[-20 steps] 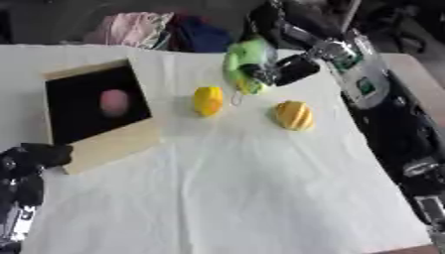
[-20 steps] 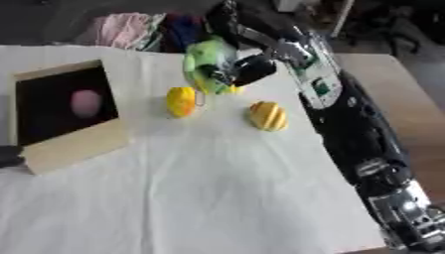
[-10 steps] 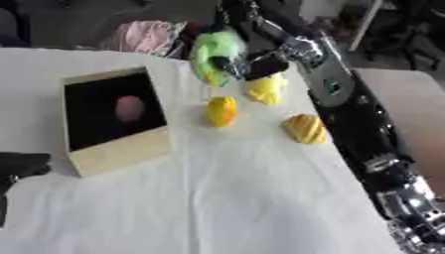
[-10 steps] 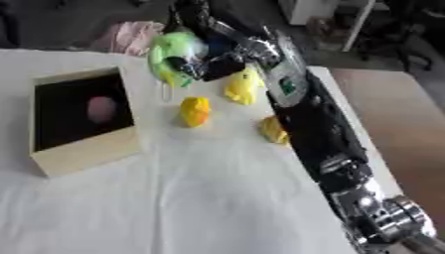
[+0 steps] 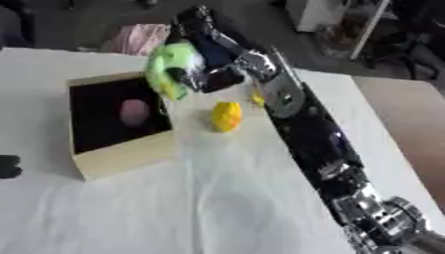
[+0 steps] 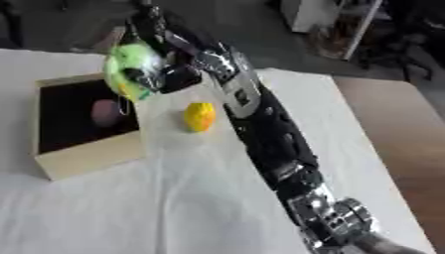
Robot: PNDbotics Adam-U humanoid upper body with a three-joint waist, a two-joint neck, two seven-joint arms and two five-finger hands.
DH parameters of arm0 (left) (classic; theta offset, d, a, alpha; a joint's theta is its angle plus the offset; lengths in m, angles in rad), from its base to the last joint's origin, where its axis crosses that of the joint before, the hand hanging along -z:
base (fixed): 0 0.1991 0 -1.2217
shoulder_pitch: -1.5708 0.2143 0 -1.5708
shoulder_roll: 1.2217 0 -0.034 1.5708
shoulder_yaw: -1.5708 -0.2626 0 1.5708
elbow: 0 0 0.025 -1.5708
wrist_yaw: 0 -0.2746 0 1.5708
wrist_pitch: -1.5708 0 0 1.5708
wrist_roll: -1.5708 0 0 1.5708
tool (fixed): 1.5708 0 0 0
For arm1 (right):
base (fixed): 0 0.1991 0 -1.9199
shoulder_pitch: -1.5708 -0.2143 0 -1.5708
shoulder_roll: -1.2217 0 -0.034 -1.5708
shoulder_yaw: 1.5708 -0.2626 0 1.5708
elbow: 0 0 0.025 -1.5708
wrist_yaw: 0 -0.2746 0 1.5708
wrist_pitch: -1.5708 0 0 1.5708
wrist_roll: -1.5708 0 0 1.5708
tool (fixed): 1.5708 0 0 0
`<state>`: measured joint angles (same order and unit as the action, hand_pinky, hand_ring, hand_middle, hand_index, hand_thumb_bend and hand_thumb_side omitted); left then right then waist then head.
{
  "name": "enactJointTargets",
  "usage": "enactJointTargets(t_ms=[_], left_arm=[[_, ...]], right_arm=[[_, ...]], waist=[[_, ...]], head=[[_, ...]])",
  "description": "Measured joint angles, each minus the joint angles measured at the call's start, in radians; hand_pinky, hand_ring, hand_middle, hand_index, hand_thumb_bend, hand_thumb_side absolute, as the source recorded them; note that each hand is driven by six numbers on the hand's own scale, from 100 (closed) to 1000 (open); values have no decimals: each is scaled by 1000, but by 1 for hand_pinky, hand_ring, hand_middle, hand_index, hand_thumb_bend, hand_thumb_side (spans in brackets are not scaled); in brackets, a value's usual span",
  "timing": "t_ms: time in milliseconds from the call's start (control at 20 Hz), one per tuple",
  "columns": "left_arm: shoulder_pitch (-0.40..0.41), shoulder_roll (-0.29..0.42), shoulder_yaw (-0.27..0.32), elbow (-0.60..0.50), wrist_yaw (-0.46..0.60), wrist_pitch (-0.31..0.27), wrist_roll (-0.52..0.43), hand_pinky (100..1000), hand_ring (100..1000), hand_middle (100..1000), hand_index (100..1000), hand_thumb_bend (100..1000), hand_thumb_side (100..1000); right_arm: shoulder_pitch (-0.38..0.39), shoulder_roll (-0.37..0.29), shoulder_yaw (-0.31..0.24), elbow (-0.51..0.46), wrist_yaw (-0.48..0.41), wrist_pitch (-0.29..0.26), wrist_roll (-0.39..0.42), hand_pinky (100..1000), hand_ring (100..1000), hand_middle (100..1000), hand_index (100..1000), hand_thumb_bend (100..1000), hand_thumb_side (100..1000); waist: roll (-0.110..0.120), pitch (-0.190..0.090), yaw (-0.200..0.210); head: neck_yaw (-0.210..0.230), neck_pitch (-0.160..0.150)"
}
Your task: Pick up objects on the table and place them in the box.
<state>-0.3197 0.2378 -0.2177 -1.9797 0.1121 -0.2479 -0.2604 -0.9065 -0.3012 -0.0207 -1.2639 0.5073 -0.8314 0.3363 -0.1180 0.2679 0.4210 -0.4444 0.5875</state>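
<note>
Here the right hand (image 5: 208,74), its fingers curled round a blurred green object (image 5: 171,64), sits upper centre over the box's (image 5: 113,158) right edge; a pink blob (image 5: 133,111) lies inside, and the arm partly hides a yellow piece (image 5: 257,97) beside the yellow fruit (image 5: 226,116) on the worktop (image 5: 174,208).

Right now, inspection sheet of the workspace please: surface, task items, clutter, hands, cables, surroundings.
Surface: table under a white cloth, slightly wrinkled.
Job's things: box open, dark inside, a pink object in it. Green object held above the box's right edge. Yellow object on the cloth right of the box. Another yellow bit shows behind the arm.
Clutter: nothing seen on the cloth.
Hands: right hand curled round the green object. Left hand only a dark part at the left edge, fingers not readable.
Cables: nothing seen.
Surroundings: pink cloth past the far edge; dim furniture beyond.
</note>
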Motion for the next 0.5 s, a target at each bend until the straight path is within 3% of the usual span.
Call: enactJointTargets(t_ms=[350,500], left_arm=[[-7,0,6,0,11,-7,8,749,720,641,722,100,634],[-7,0,6,0,11,-6,9,753,721,641,722,100,633]], right_arm=[[0,44,-10,65,72,5,5,247,251,146,353,100,166],[0,51,-11,80,113,-7,-7,315,329,219,457,100,120]], waist=[[-1,0,10],[-1,0,10]], head=[[-12,0],[-11,0]])
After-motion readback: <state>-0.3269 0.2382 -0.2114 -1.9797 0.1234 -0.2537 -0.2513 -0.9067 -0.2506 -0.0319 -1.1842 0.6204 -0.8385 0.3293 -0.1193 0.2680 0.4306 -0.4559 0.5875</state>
